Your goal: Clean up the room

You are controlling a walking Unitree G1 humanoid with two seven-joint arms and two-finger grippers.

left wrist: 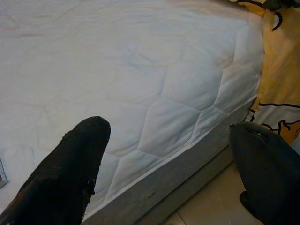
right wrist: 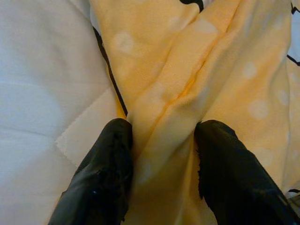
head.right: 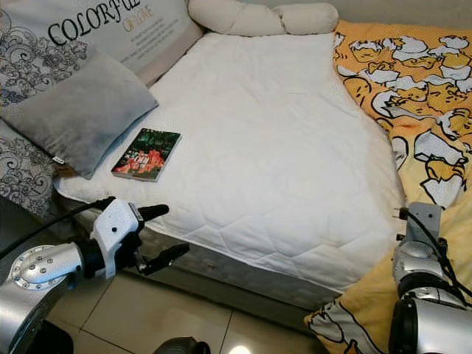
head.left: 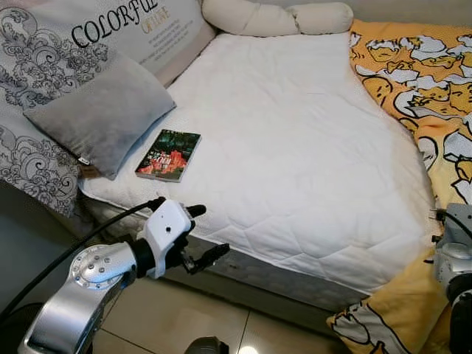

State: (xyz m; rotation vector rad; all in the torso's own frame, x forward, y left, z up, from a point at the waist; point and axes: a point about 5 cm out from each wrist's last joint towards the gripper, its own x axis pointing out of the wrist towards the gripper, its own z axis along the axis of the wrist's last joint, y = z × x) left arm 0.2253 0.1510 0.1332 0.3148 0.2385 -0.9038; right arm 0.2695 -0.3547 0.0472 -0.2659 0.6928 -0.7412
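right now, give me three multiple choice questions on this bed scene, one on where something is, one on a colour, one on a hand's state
1. Where does the book lie?
A. on the white mattress, beside the grey pillow
B. on the floor tiles
C. on top of the yellow blanket

2. What colour is the patterned blanket along the robot's right side of the bed?
A. blue
B. yellow-orange with white and black figures
C. plain green

3. What is the right hand doing?
A. hanging open over the floor
B. holding the book
C. closed on a fold of the yellow blanket

Answers:
1. A, the book rests flat on the mattress by the pillow's corner.
2. B, seen in both eye views.
3. C, the right wrist view shows yellow fabric bunched between both fingers.
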